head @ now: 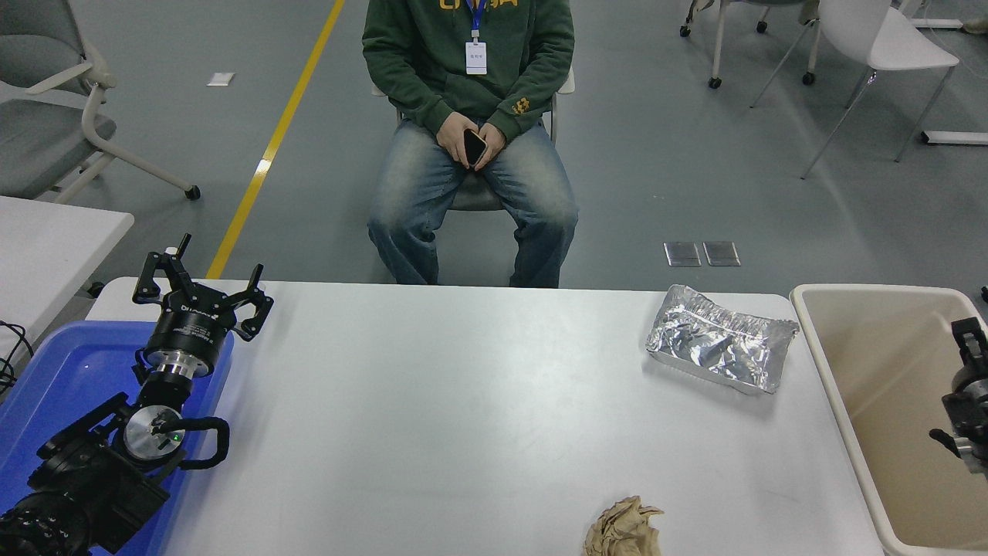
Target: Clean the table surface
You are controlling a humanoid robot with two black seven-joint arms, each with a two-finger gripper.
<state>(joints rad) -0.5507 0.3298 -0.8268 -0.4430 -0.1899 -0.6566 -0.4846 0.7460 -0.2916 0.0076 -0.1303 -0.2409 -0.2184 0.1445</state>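
Table surface (463, 401): white, fills lower half of head view, rounded far corners at 11 and 1 o'clock. Not yet clear. Crumpled foil bag (720, 347) lying flat at 2 o'clock, near the right edge. Wadded brown paper (624, 528) at 5 o'clock, touching the near edge of frame, partly cut off.

Beige bin (834, 401) just beside the table's right edge at 3 o'clock; likely the drop point for rubbish, hence set within the working arm's reach. No item visible on the exposed part of its floor.

Right gripper (965, 363) at the 3 o'clock frame edge, over the bin interior, only partly in view. Nothing seen held; spread of its fingers cannot be told from this angle. Judged: between a drop and the next pick.

Left gripper (202, 291) parked at 9 o'clock, fingers splayed apart, empty, over the far rim of blue tray (54, 371) at the table's left end. Kept out of the working area.

Person (471, 139) seated beyond the far edge at 12 o'clock, phone in both hands, well apart from the table.

Judged remaining: two items. Foil bag nearer the bin, probable next target; thin and crinkly, may deform when pinched.
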